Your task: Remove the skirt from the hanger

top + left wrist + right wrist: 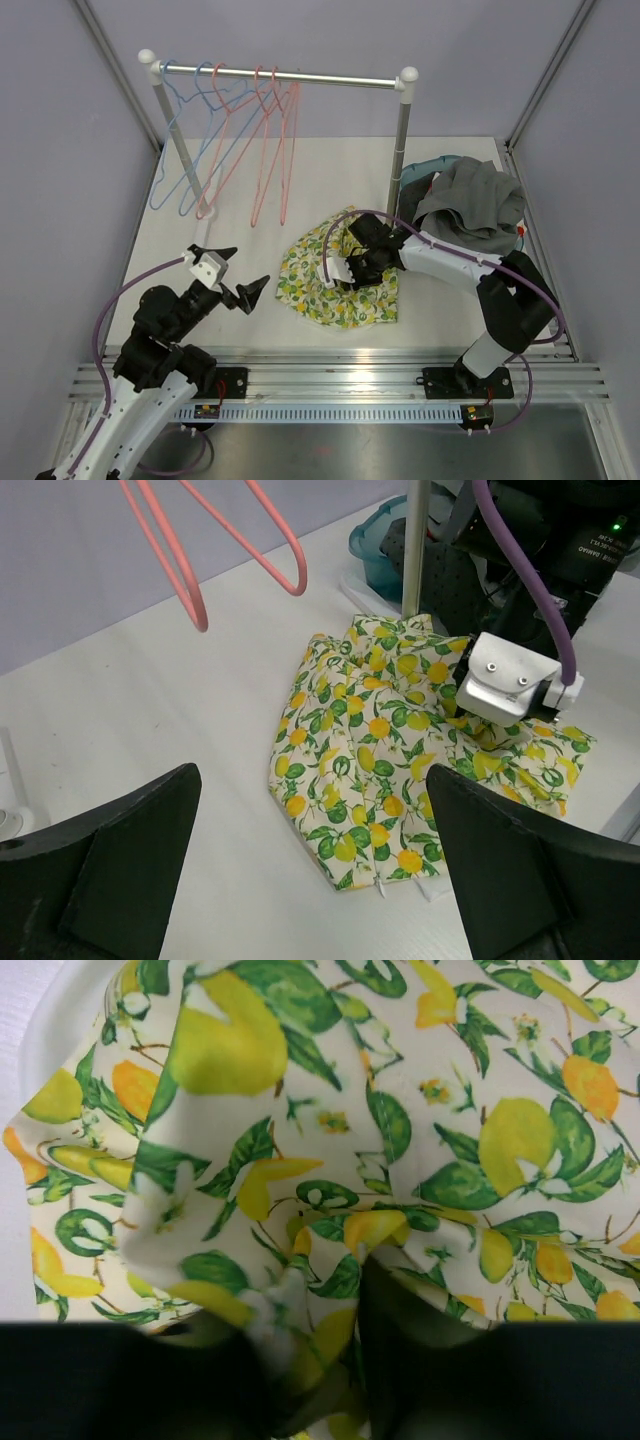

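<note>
White tabletop [335,180] carries the lemon-print skirt [365,305] crumpled at centre, the right gripper [345,274] reaching low and pinching its cloth, the left gripper [238,272] spread wide, hovering at the skirt's nine o'clock.

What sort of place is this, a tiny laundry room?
Probably a robot test booth: plain walls around a white table, a small clothes rail with bare hangers, and two robot arms by a lemon-print skirt.

On the right gripper [318,1360] I can't make out the fingertips; skirt [420,1110] folds bury them, so whether they pinch cloth is unclear.
</note>
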`<state>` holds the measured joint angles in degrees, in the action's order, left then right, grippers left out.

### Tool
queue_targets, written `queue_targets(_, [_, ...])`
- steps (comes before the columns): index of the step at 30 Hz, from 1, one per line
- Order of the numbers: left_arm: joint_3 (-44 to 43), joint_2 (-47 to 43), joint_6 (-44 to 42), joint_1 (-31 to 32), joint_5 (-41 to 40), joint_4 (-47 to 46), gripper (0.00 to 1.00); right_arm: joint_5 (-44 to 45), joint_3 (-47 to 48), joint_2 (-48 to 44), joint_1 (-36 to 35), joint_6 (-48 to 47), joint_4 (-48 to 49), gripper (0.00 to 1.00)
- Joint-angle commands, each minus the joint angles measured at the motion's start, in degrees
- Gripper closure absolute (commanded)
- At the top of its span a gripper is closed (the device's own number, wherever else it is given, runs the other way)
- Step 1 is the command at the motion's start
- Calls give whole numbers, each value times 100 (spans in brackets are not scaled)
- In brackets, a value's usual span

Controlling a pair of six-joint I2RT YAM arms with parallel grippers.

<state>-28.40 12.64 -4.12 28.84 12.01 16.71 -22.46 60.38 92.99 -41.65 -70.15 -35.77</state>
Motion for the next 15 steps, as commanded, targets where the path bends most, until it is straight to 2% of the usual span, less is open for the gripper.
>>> queue_targets(1, [-16, 80, -150, -10, 152, -168, 1, -143, 473, -158, -36, 501, -130, 72])
queue_targets(3, [-16, 124, -159, -10, 161, -177, 1, -267, 545, -465, -19, 616, -299, 100])
queue_targets(5, [-16, 124, -168, -10, 153, -177, 1, -487, 676, -903, -10, 792, -517, 100])
queue_targets(8, [-7, 98, -168, -10, 126, -177, 1, -952, 1404, -1256, 235, 994, -1501, 100])
queue_targets(9, [-7, 80, -168, -10, 117, -177, 1, -1267, 1920, -1309, 549, 994, -2104, 100])
queue_targets(12, [10, 63, -186, -10, 82, -194, 1, -1892, 2714, -1459, 1200, 985, -2959, 100])
queue_targets(15, [19, 71, -186, -19, 65, -212, 1, -1877, 3531, -1678, 1957, 1948, -2805, 100])
